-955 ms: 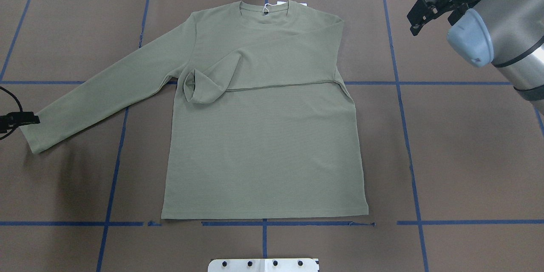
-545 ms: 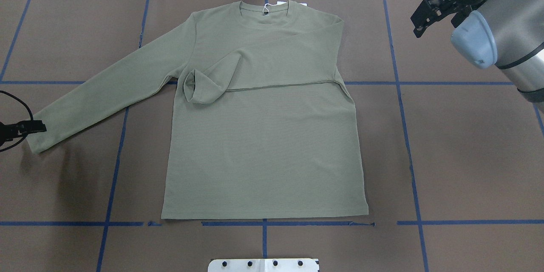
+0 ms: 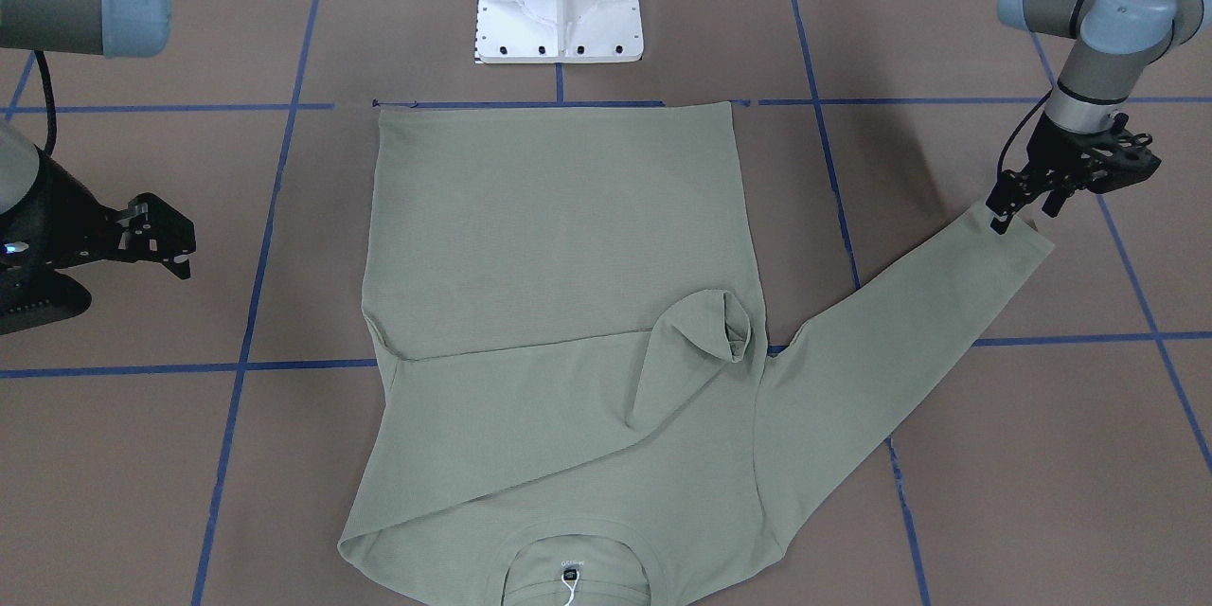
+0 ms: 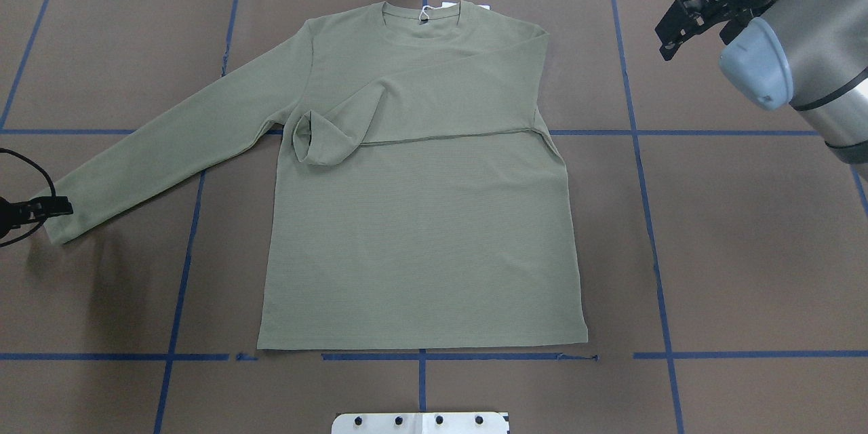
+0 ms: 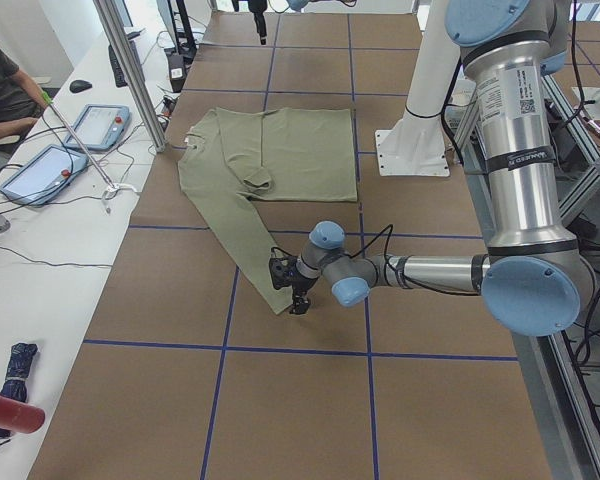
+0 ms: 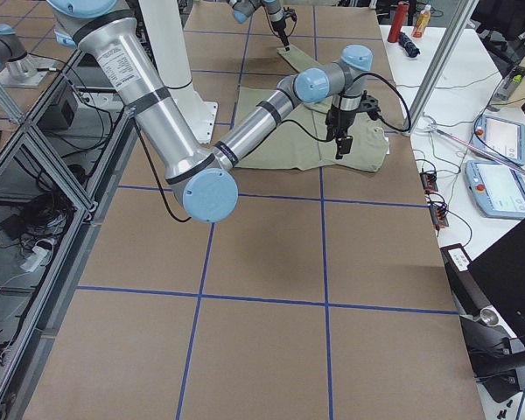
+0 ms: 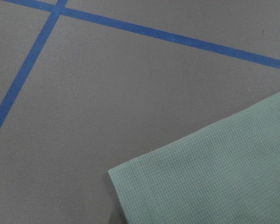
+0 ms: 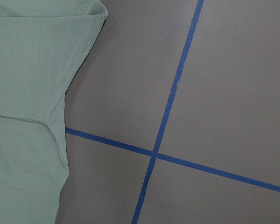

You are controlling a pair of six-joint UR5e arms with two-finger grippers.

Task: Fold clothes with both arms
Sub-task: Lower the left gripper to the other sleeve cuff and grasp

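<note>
Green shirt cuff edge at left tool.

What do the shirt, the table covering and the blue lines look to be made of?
Shirt: soft matte knit, fibre unclear; the left wrist view shows a fine waffle grid and stitched cuff hem. Table covering: matte brown sheet, probably paper or thin board. Blue lines: likely adhesive tape, with slightly uneven edges.
</note>
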